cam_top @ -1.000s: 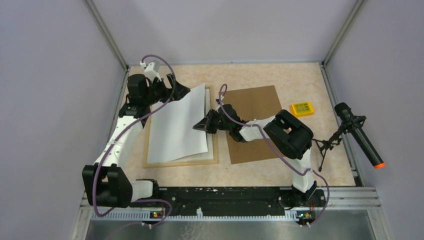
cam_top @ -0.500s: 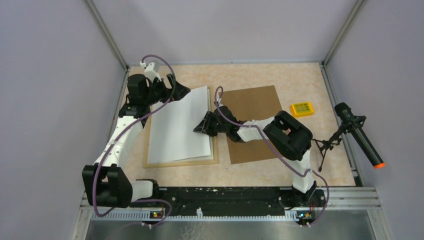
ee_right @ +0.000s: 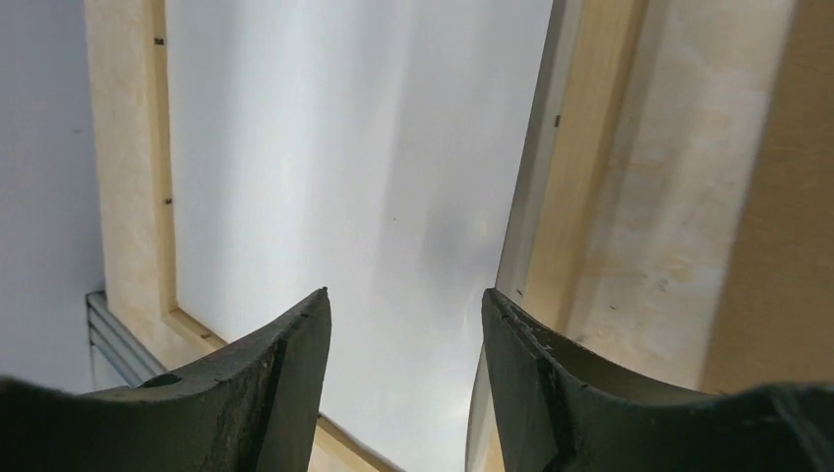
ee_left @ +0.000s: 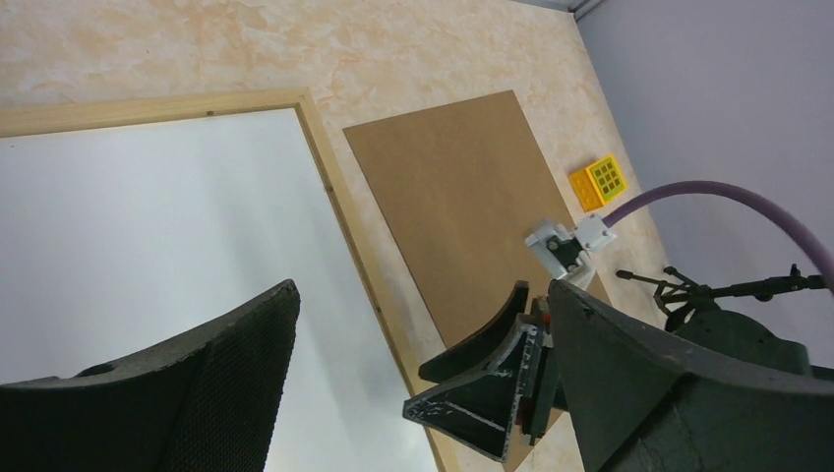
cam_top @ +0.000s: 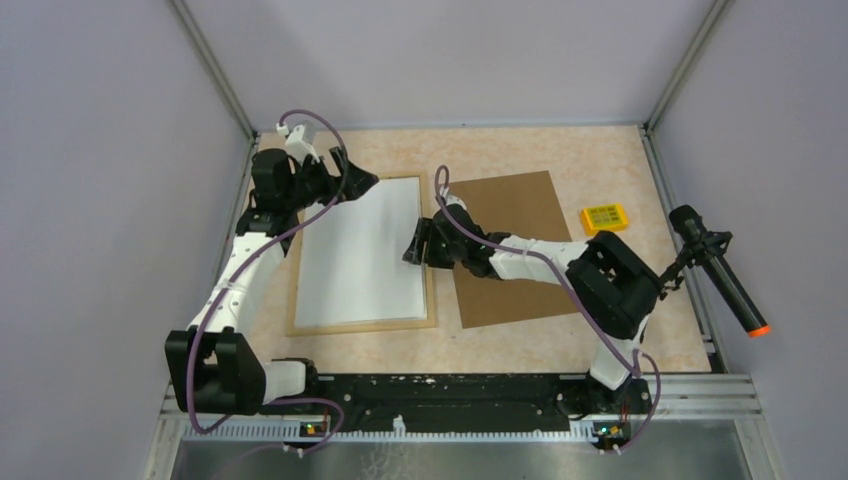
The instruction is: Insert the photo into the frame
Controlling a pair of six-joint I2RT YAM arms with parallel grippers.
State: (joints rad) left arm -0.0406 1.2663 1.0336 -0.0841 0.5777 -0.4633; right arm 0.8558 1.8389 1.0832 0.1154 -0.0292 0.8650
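The photo lies white side up inside the frame on the desk, the left fingers spread apart over its far left corner and the right fingers likewise apart, empty, above its right edge.

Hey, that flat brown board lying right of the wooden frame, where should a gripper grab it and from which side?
Probably its far right corner, approached from the right. The thin brown backing board lies flat on the table, so only an edge can be pinched; the right arm lies across its middle, while that corner is bare.
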